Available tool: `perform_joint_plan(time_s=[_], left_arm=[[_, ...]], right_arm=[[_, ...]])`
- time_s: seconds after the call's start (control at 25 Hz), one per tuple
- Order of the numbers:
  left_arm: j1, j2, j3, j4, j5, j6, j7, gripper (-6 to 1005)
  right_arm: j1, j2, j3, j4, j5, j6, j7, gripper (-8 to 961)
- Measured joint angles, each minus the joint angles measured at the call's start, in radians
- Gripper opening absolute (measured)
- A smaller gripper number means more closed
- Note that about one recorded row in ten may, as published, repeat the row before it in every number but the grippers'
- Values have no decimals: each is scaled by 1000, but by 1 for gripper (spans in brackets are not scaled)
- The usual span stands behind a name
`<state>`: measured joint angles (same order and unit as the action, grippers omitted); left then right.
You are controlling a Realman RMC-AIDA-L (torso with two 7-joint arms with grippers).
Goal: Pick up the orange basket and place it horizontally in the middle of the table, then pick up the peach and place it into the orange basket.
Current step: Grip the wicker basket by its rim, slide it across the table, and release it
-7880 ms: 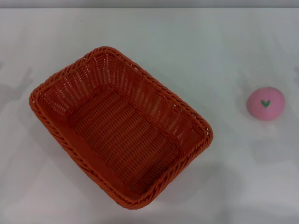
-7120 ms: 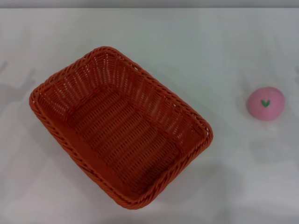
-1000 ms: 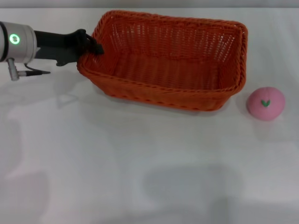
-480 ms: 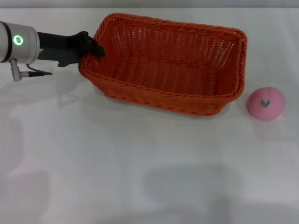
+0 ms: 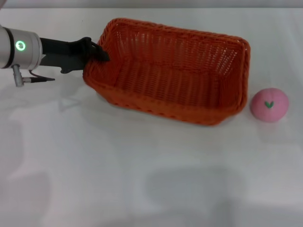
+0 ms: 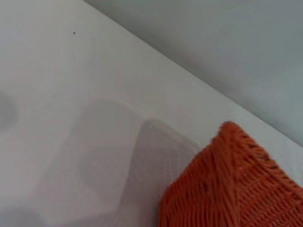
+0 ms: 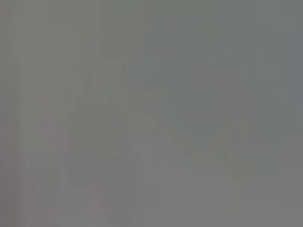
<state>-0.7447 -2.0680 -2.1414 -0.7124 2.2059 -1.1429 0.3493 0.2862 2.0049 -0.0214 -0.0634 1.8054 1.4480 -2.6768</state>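
Note:
The orange basket (image 5: 170, 71) lies lengthwise across the far middle of the white table (image 5: 142, 179), slightly tilted, with its open side up. My left gripper (image 5: 100, 53) reaches in from the left and is shut on the basket's left rim. A corner of the basket (image 6: 232, 189) fills the lower part of the left wrist view. The pink peach (image 5: 269, 105) with its green leaf mark rests on the table just right of the basket, apart from it. My right gripper is out of view.
The table's far edge (image 5: 151, 8) runs just behind the basket. Bare white tabletop stretches across the whole near half. The right wrist view is a featureless grey.
Since several seconds ago the basket was taken by its left rim and turned from diagonal to lengthwise at the far middle. In the last second it slid slightly toward me. The peach stayed put.

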Motion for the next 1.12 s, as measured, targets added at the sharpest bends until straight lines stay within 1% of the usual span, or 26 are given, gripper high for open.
perform_joint_plan(time_s=[0.28,0.44,0.6,0.72,0.84,0.96,1.12], left_arm=[[4,-2,-6,3,-6,-11,0,328],[6,-3,-2,15,-8,-33,1,539],[7,-4,0,16,-8,-51,13,773],[12,-6,0,16,-23,-71,40,800],[31,-4,-5,9,-52,-79,81,828],[62,3,-16,-6,-87,-79,141,855],[113,9,-60,-47,-107,-80,242,873]], right_arm=[[-1,0,-2,2,0,3,0,710],[-3,0,-5,3,-1,6,0,708],[-4,0,-5,4,-1,8,0,707],[-4,0,-6,5,-4,9,0,705],[-6,0,-9,5,-6,14,1,704],[-10,0,-12,5,-8,28,6,703],[-28,-1,-19,-22,-24,42,45,701]])
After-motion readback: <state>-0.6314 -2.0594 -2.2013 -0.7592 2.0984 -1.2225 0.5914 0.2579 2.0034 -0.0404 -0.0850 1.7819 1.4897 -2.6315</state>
